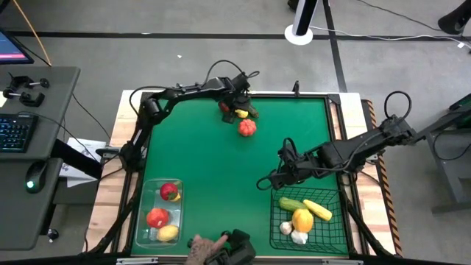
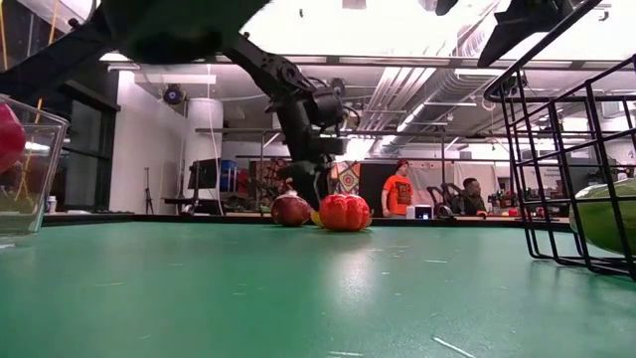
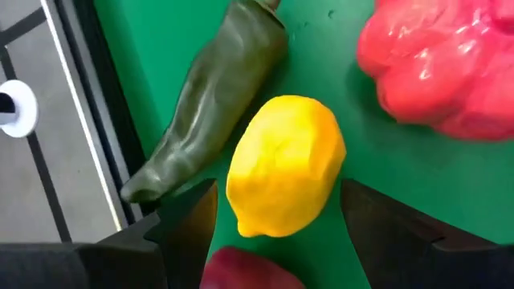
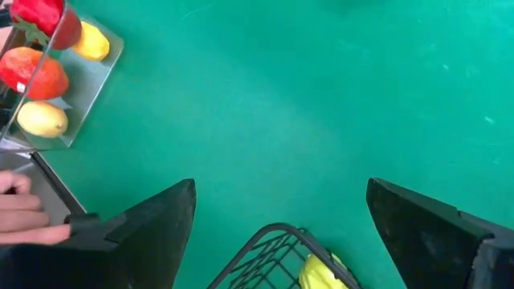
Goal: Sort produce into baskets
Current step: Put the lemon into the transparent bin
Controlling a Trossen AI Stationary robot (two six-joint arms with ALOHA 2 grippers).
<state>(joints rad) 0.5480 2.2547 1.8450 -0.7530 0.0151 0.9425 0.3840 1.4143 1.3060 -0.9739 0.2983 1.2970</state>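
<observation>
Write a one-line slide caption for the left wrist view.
Left tool open astride a yellow lemon, between a green pepper and a red pumpkin-like vegetable on the green mat.

A desk with a keyboard and mouse stands well off from the left claw, beyond the table's edge. A white round base sits on the floor past it. Two people show beyond it.
</observation>
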